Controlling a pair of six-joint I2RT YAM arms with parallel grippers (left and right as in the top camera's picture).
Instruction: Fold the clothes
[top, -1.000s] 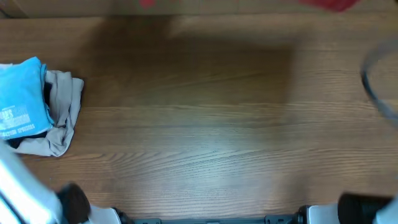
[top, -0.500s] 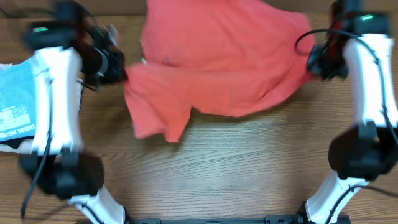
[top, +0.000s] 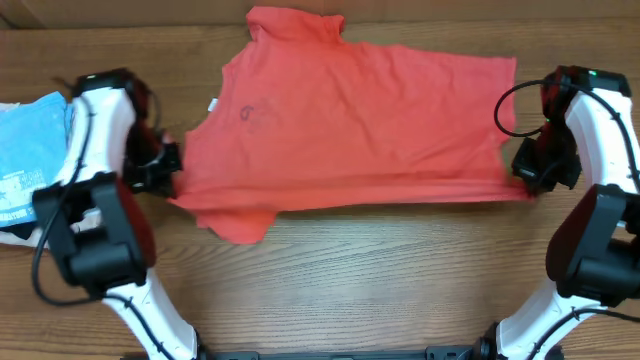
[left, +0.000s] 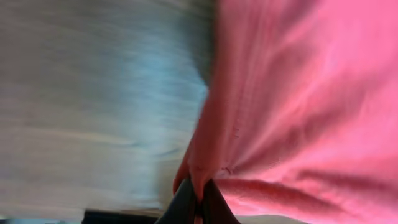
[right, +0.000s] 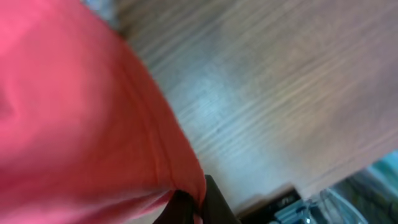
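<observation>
The coral-red T-shirt (top: 350, 130) is spread wide across the far half of the wooden table (top: 350, 290), stretched left to right between the two arms. The left gripper (top: 168, 172) is pinched tight on the shirt's near-left edge, just beside a sleeve that flops toward the near side. From the left wrist camera its dark fingers (left: 184, 205) meet with a bunched fold of red cloth caught between them. The right gripper (top: 527, 178) is clamped the same way on the near-right corner, and in the right wrist view the hem's seam runs straight down into its closed fingers (right: 217, 202). The near edge of the shirt runs almost straight between the two grips, with a dark shadow under it on the wood (whether that edge is lifted clear of the table or just brushing it, I can't tell from here). Another flap of the shirt pokes out at the far side, left of centre, and a small white tag shows near the shirt's left edge. Over at the left edge of the table, on the other side of the left arm and apart from the red shirt, lies a light blue printed tee (top: 28, 160), partly hidden by that arm.
</observation>
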